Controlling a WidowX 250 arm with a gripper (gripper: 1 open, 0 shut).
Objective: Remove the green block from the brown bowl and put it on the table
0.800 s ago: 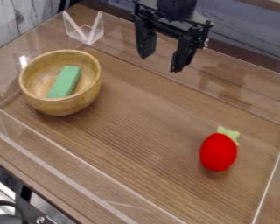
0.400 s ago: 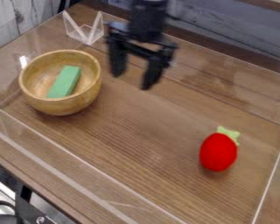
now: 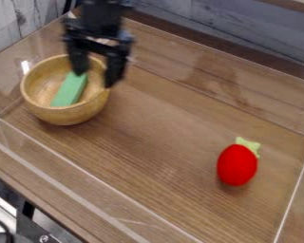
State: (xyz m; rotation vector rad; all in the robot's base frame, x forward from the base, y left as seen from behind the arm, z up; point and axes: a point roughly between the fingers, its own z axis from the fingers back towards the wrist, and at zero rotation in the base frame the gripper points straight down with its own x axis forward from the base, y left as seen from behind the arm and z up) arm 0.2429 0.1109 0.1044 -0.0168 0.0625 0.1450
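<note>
The green block (image 3: pixel 69 91) lies flat inside the brown bowl (image 3: pixel 53 112) at the left of the table (image 3: pixel 167 142). My gripper (image 3: pixel 98 69) hangs just above the bowl's far right rim, pointing down, its two dark fingers (image 3: pixel 117 70) spread wide with nothing between them. One finger overlaps the block's far end in this view; I cannot tell if it touches.
A red strawberry-like toy (image 3: pixel 237 163) with a green top sits at the right front. A clear plastic holder (image 3: pixel 73 23) stands behind the bowl, partly hidden by the arm. Clear acrylic walls (image 3: pixel 142 211) run round the table's edges.
The gripper has swept left from the back middle of the table to above the bowl, staying open. The block and bowl have not moved.
</note>
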